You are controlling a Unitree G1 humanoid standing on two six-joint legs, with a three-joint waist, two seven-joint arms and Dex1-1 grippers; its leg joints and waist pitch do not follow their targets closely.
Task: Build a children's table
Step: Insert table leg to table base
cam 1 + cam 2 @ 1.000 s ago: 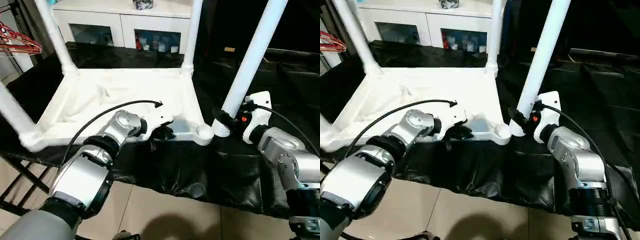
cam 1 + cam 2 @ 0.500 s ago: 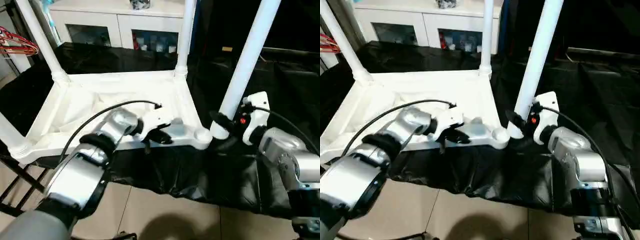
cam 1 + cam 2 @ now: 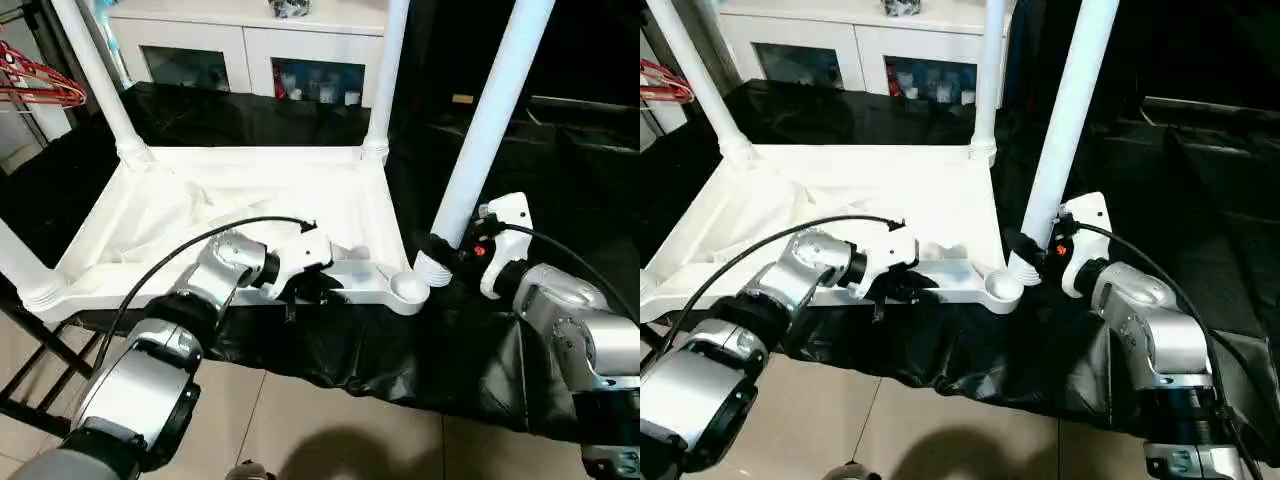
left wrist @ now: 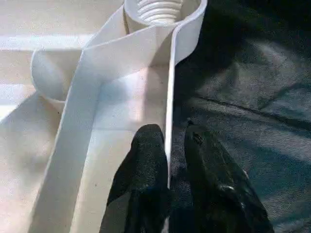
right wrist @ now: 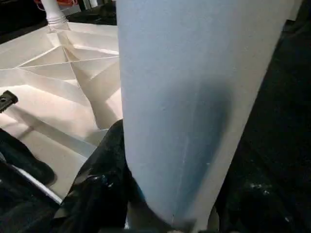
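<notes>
The children's table top [image 3: 200, 215] lies upside down on black cloth, with three white legs standing up from its corners. The near right corner socket [image 3: 408, 288] has no leg in it. My right gripper [image 3: 447, 252] is shut on the fourth leg [image 3: 490, 120] near its lower end. That leg stands upright, tilted slightly, just right of the socket. In the right wrist view the leg [image 5: 194, 97] sits against a black finger [image 5: 104, 179]. My left gripper [image 4: 172, 131] straddles the thin near rim. One finger [image 4: 146, 165] is inside, and the outer one stands slightly off the wall.
A white cabinet with glass doors [image 3: 250, 50] stands behind the table. Red hangers [image 3: 40, 85] hang at the far left. The black cloth [image 3: 400, 350] drapes over the front edge above the tiled floor. A dark metal frame [image 3: 30, 370] stands at the lower left.
The view has shifted. My left gripper's fingers have eased apart on the near rim. My right gripper still holds the leg beside the empty socket.
</notes>
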